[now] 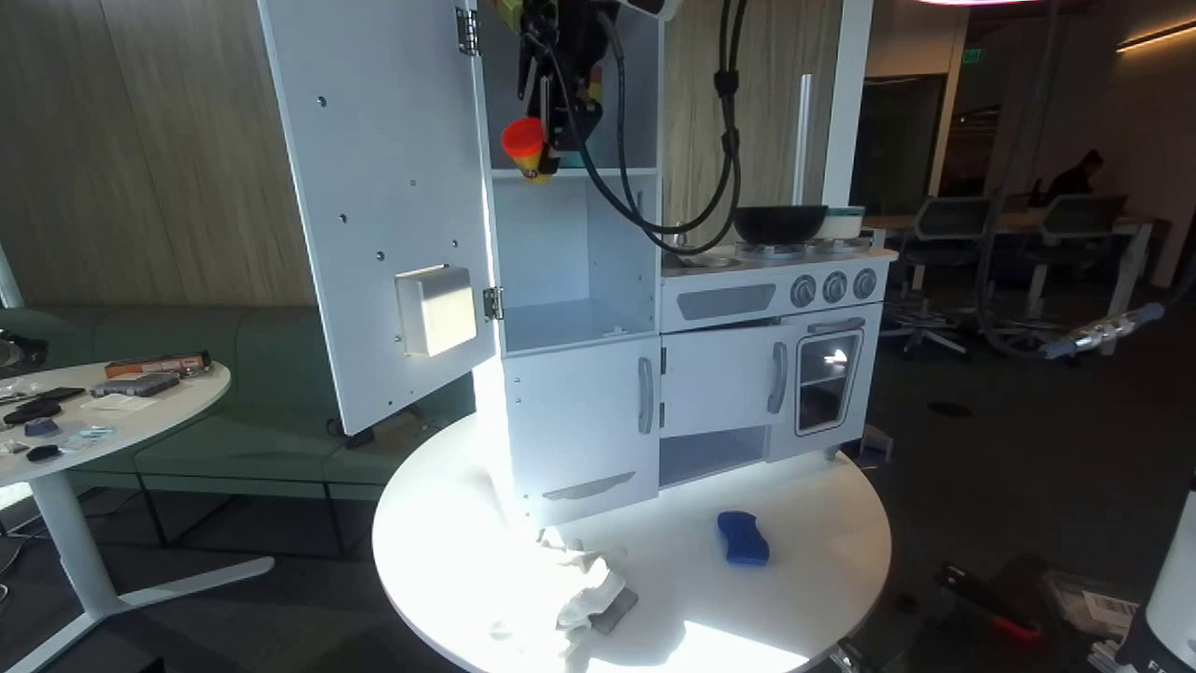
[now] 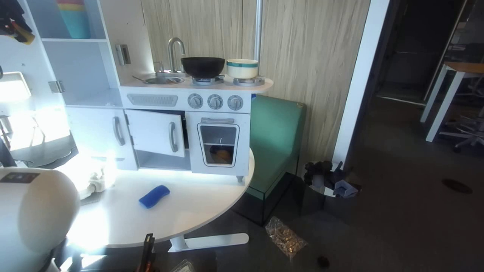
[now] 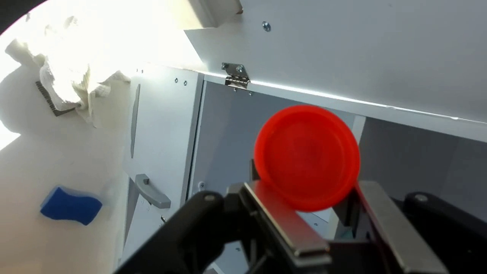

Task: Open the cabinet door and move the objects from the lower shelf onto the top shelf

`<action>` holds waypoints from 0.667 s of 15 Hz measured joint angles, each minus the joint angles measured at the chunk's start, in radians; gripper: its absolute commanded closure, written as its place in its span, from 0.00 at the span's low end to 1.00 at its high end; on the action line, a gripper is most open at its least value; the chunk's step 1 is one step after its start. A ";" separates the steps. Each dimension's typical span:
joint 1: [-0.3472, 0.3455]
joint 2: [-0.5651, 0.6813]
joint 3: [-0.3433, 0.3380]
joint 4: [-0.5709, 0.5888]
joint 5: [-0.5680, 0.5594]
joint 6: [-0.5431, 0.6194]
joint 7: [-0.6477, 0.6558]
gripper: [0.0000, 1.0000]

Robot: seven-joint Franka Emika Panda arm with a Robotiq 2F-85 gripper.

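The cabinet door (image 1: 374, 187) stands wide open on its hinges. My gripper (image 1: 553, 140) is shut on a small yellow container with a red lid (image 1: 523, 137). The container is tilted, in front of the cabinet opening near the top shelf edge (image 1: 607, 172). In the wrist view the red lid (image 3: 307, 158) faces the camera between both fingers (image 3: 310, 194) and hides most of the container. A stack of teal, yellow and red cups (image 2: 75, 22) stands on the top shelf. The lower shelf (image 1: 570, 322) shows its bare board with a small pale piece near the front edge.
The toy kitchen stands on a round white table (image 1: 804, 579). A blue sponge (image 1: 744, 537) and a crumpled white cloth (image 1: 589, 584) lie on it. A black pan (image 2: 202, 67) and white pot (image 2: 242, 68) sit on the stove. A white box (image 1: 436, 310) is fixed inside the door.
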 measured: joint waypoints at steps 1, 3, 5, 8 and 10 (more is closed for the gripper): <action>-0.007 0.007 -0.004 0.001 0.001 0.002 0.027 0.81; -0.019 0.016 -0.019 0.000 0.002 0.015 0.081 0.81; -0.028 0.017 -0.038 -0.001 0.004 0.048 0.134 0.81; -0.036 0.002 -0.061 -0.007 0.005 0.088 0.198 0.81; -0.038 -0.012 -0.069 -0.015 0.008 0.090 0.222 0.81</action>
